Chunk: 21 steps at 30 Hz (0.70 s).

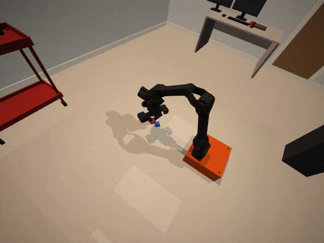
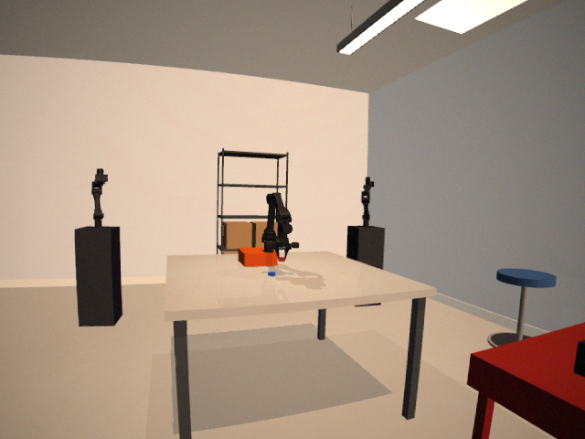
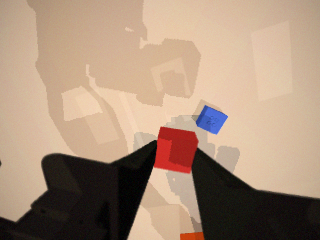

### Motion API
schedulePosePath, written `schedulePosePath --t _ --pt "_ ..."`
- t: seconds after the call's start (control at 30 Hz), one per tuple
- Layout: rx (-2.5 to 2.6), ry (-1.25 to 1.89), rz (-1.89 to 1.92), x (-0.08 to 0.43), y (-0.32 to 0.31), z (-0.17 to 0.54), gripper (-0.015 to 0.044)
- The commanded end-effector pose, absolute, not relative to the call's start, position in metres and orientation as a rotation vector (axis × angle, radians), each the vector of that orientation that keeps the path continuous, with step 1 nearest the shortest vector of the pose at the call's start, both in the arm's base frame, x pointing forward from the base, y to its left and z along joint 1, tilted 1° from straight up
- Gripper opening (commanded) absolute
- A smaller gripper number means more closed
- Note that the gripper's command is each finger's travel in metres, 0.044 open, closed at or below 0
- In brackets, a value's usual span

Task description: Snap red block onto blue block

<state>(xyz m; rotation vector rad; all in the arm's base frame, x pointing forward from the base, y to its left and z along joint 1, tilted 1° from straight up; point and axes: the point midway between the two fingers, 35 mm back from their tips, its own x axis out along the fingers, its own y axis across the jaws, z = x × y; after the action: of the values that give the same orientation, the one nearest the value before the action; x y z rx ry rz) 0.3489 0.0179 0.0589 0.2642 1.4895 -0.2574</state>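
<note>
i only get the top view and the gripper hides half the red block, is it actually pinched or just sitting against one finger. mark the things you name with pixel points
Observer: Pinched: the wrist view shows the red block (image 1: 152, 120) (image 2: 281, 259) (image 3: 176, 150) between both fingers of the gripper (image 1: 153, 120) (image 2: 281, 257) (image 3: 174, 147), one on each side.
Operator: ok and is it off the table
Observer: Yes, the exterior view shows it held above the table (image 1: 78, 167) (image 2: 198, 302) (image 3: 240, 30).
Operator: blue one looks like a speck to me, which way up is it
Observer: The wrist view shows small raised round marks, probably studs, on the upper face of the blue block (image 1: 157, 123) (image 2: 271, 273) (image 3: 212, 119).
</note>
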Motion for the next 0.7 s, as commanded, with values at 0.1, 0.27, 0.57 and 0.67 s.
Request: schedulePosePath --t 0.1,0.27,0.57,0.67 --pt "0.383 1.478 -0.368 0.346 -0.012 0.045 0.0" --pt "0.466 1.462 -0.449 0.343 -0.034 0.035 0.0" --pt "0.477 1.459 -0.46 0.344 -0.037 0.012 0.0" --pt "0.477 1.459 -0.46 0.344 -0.037 0.012 0.0"
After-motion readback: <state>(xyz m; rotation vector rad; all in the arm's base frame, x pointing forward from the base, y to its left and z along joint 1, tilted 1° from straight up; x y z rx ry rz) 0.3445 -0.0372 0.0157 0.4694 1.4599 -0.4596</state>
